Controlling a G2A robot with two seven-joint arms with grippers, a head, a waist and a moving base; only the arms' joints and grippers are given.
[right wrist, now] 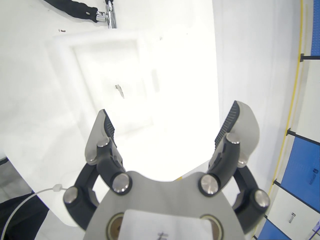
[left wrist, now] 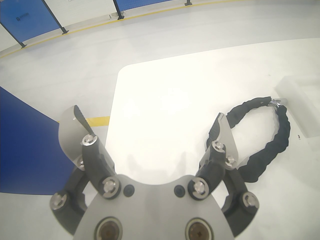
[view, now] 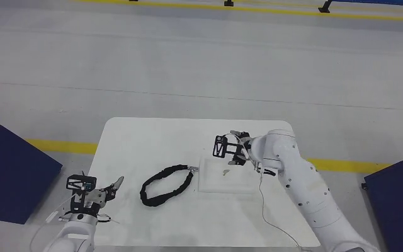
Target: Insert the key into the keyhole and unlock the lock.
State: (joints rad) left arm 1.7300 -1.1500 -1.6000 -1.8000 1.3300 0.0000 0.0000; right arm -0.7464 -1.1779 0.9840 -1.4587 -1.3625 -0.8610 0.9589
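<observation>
A black fabric-covered chain lock lies looped at the table's middle, and its chrome lock head rests against the edge of a shallow white tray. A small silver key lies flat inside that tray. My right gripper hangs open just above the tray's far right part, a short way from the key, nothing between its fingers. My left gripper is open and empty near the table's left edge, with the chain off to its side.
The white table has rounded corners and bare room around the chain. A thin white cable trails from the right arm across the table's right part. Dark blue panels stand beside the table on both sides.
</observation>
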